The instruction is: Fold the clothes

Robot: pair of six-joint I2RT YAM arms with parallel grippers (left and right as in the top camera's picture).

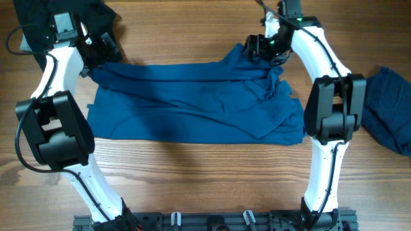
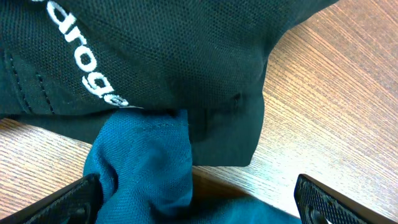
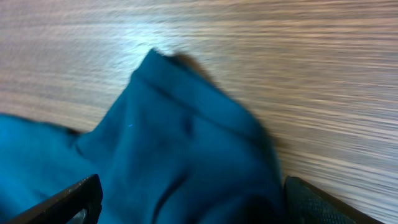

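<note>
1. The mid-blue T-shirt (image 1: 192,102) lies in the middle of the wooden table (image 1: 192,179) as a wide band. Its long axis runs left to right in the overhead view.
2. Three garments show: this shirt, one darker blue garment (image 1: 392,109) well apart at the right edge, and one black garment (image 1: 96,16) with white lettering at the far left.
3. The shirt is plain and soft. Its near edge is fairly straight, and creases bunch at its right end.
4. The left gripper (image 1: 103,50) is at the shirt's far left corner with its jaws wide apart. A bunched blue corner sits between them, unpinched, against the black garment.
5. The right gripper (image 1: 259,46) is over the far right corner, its jaws also wide apart and clamping nothing.
</note>
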